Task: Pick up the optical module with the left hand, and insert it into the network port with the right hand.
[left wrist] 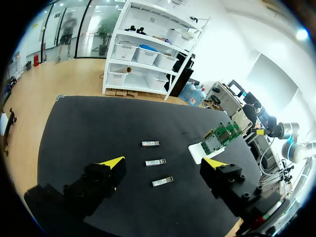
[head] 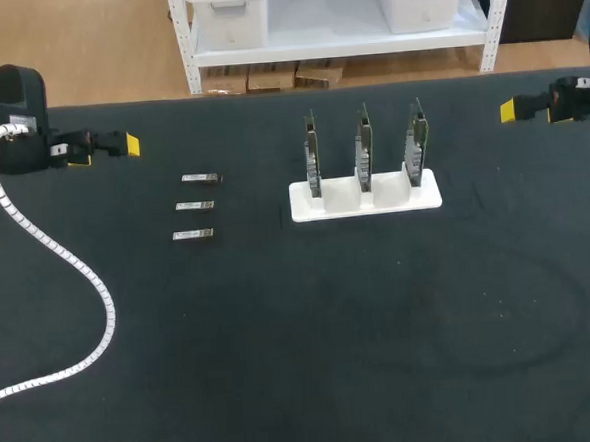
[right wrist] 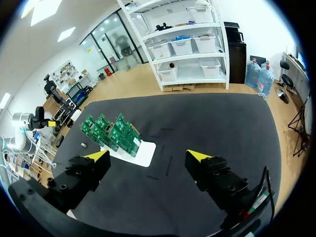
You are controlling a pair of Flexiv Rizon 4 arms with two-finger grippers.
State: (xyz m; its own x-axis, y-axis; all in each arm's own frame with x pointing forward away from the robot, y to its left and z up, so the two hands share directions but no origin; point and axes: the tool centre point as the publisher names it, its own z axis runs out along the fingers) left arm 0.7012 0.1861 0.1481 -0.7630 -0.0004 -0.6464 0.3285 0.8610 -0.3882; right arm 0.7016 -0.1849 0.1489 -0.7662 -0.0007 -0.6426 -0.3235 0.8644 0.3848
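Observation:
Three small silver optical modules lie in a column left of centre on the black table: one at the back (head: pixel 201 177), one in the middle (head: pixel 195 205), one at the front (head: pixel 193 233). The left wrist view shows them ahead of the fingers (left wrist: pixel 156 162). A white holder (head: pixel 366 199) carries three upright green network cards (head: pixel 363 147) with the ports; it also shows in the right wrist view (right wrist: pixel 112 132). My left gripper (head: pixel 110 145) hangs open at the far left edge, well away from the modules. My right gripper (head: pixel 529 109) stands open at the far right edge. Both hold nothing.
A white ribbed cable (head: pixel 62 257) trails from my left arm across the table's left part and back to the left edge. The black tabletop (head: pixel 382 326) stretches wide in front of the holder.

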